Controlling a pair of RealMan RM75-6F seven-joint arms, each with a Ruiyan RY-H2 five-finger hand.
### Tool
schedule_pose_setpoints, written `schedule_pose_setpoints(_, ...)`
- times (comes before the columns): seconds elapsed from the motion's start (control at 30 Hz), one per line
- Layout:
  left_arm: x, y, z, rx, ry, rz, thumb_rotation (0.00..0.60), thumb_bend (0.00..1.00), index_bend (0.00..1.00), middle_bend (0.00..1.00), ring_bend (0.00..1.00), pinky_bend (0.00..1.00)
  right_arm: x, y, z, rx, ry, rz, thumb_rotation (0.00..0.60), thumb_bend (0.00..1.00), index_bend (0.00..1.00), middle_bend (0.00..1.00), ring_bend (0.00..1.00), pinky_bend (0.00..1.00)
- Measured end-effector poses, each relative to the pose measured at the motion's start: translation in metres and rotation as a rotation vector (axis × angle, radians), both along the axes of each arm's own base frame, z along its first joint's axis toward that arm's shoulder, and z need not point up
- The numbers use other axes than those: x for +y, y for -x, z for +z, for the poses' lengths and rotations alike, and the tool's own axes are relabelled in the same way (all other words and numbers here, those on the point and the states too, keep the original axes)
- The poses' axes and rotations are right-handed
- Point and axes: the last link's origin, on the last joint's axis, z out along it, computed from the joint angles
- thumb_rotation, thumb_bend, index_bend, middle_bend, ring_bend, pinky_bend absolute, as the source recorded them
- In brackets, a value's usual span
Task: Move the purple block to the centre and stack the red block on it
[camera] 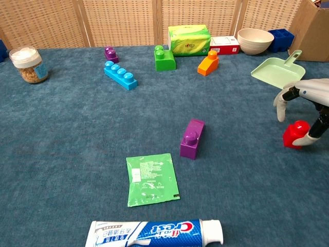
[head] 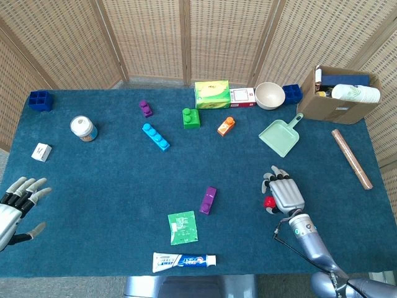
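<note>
The purple block (head: 208,200) (camera: 192,138) lies near the table's middle, just above a green sachet. The red block (head: 269,202) (camera: 296,135) sits on the cloth to its right. My right hand (head: 285,194) (camera: 308,103) arches over the red block with its fingers curved down. The thumb touches the block's right side, while the other fingers stay apart from it on the left. My left hand (head: 20,197) hovers at the table's left front edge, fingers spread and holding nothing; the chest view does not show it.
A green sachet (head: 183,227) and a toothpaste tube (head: 185,261) lie near the front. Further back are a small purple block (head: 146,108), blue, green and orange blocks, a tissue box, bowl, dustpan (head: 280,136), jar (head: 82,128) and cardboard box (head: 338,93).
</note>
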Motion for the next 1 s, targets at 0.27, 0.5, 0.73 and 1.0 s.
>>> schedule_pose_setpoints(0.27, 0.0005, -0.0012, -0.0010, -0.003, 0.002, -0.005, 0.600, 0.34, 0.15, 0.03, 0.00, 0.00, -0.0004, -0.0006, -0.0007, -0.002, -0.002, 0.001, 0.600, 0.06, 0.59, 0.27, 0.07, 0.18)
schedule_pose_setpoints(0.5, 0.0004, -0.0001, -0.0012, -0.002, 0.003, -0.003, 0.600, 0.34, 0.15, 0.03, 0.00, 0.00, -0.0010, -0.0013, -0.0017, -0.008, 0.001, -0.002, 0.600, 0.06, 0.57, 0.27, 0.07, 0.18)
schedule_pose_setpoints(0.73, 0.0000, 0.0014, -0.0013, -0.002, 0.003, 0.001, 0.600, 0.34, 0.15, 0.03, 0.00, 0.00, -0.0032, -0.0039, -0.0041, -0.005, -0.003, 0.002, 0.600, 0.07, 0.61, 0.29, 0.08, 0.19)
schedule_pose_setpoints(1.0, 0.0009, 0.0026, -0.0008, -0.002, 0.001, 0.002, 0.600, 0.34, 0.15, 0.03, 0.00, 0.00, -0.0052, -0.0044, -0.0053, 0.001, -0.002, 0.001, 0.600, 0.07, 0.62, 0.30, 0.09, 0.19)
